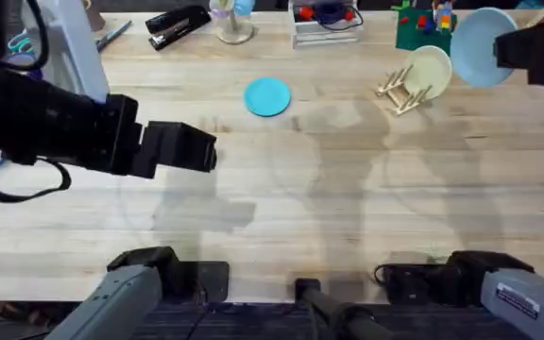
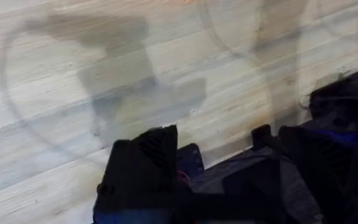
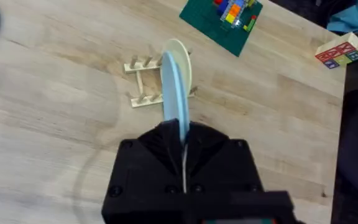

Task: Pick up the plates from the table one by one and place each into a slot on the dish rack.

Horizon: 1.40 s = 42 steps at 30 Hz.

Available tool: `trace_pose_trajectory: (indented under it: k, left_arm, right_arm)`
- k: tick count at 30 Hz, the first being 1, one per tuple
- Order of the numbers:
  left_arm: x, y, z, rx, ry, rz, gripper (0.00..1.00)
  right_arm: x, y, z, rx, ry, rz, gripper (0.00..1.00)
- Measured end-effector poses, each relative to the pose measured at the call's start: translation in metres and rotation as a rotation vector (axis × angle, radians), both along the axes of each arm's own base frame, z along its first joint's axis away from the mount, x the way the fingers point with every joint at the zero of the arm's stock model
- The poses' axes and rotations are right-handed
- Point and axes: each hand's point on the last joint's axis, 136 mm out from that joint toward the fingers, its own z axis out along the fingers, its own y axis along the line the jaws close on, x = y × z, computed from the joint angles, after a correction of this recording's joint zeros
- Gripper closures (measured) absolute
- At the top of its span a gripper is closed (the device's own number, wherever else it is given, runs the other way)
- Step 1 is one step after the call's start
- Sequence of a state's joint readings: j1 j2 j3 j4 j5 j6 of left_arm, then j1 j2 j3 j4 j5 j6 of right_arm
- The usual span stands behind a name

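Observation:
My right gripper (image 1: 504, 49) is shut on the pale light blue plate (image 1: 478, 45) and holds it above the table's far right, just right of the dish rack (image 1: 400, 92). In the right wrist view this plate (image 3: 175, 93) stands edge-on in my gripper (image 3: 182, 134), over the rack (image 3: 143, 84). A cream plate (image 1: 430, 68) leans upright in the rack. The teal plate (image 1: 267, 96) lies flat on the table (image 1: 348, 189), at the far middle. My left gripper (image 1: 185, 149) hovers open over bare wood at the middle left, with nothing between its fingers (image 2: 146, 155).
Along the far edge are a black stapler (image 1: 178, 23), a clear organiser tray (image 1: 326, 21) and a green baseplate with toy bricks (image 1: 423, 26). Coloured blocks (image 3: 344, 50) lie near the table's right edge. Both arm bases stand at the near edge.

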<state>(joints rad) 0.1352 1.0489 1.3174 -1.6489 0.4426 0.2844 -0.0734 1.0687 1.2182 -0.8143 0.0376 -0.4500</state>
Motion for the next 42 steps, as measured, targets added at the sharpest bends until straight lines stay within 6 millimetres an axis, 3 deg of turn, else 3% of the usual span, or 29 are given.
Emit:
trace_pose_trajectory:
  k: [13, 31, 42]
  left_arm:
    - [0.0, 0.002, -0.001, 0.012, 0.002, 0.002, 0.007]
    - [0.0, 0.003, -0.001, 0.017, 0.002, 0.003, 0.008]
    - [0.0, 0.003, -0.001, 0.017, 0.003, 0.003, 0.007]
  right_arm:
    - [0.012, -0.001, -0.018, 0.005, 0.057, 0.001, 0.973]
    - [0.018, 0.007, -0.02, 0.036, 0.053, 0.033, 0.973]
    - [0.033, 0.005, -0.025, 0.025, 0.046, 0.043, 0.973]
